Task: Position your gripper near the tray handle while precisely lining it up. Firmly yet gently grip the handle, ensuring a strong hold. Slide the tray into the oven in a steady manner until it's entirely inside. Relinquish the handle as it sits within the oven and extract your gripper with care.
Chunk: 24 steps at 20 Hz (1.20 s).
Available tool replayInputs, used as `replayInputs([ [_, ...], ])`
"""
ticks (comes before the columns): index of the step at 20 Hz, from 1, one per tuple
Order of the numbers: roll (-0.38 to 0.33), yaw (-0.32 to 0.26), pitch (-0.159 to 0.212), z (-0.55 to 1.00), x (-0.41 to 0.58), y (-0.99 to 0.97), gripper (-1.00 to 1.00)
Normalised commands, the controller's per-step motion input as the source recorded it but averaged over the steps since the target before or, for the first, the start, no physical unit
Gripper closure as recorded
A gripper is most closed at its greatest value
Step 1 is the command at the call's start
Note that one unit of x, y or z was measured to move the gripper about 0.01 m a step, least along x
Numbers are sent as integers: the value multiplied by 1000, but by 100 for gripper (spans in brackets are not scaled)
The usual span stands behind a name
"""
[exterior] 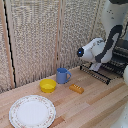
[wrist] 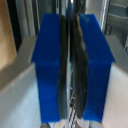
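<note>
In the wrist view my gripper (wrist: pixel 71 35) has its two blue fingers (wrist: pixel 50 65) pressed close together on a thin dark and silvery strip (wrist: pixel 68 80), which looks like the tray's handle edge. In the exterior view the white hand (exterior: pixel 96 66) hangs below the bulky arm (exterior: pixel 102 47), over the oven's dark barred drop-down door (exterior: pixel 97 74). The oven (exterior: pixel 121 50) stands at the exterior view's right edge, mostly hidden by the arm. Dark ribbed metal of the tray (exterior: pixel 116 64) shows at the oven's mouth. The fingertips show at the door in the exterior view.
On the wooden table (exterior: pixel 95 100) stand a blue mug (exterior: pixel 63 75), a yellow bowl (exterior: pixel 48 85), a small orange-yellow object (exterior: pixel 76 88) and a round patterned plate (exterior: pixel 32 111). A beige woven wall (exterior: pixel 40 35) runs behind them.
</note>
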Motion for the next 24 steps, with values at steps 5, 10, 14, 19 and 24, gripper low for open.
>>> replayInputs([
  [5, -15, 0, 0, 454, 0, -911, 100],
  [10, -49, 0, 0, 371, 0, -685, 100],
  [14, -85, 0, 0, 324, 0, -576, 100],
  [19, -114, -5, 0, 268, 0, -349, 100],
  [24, -46, 0, 0, 165, 33, -127, -100],
])
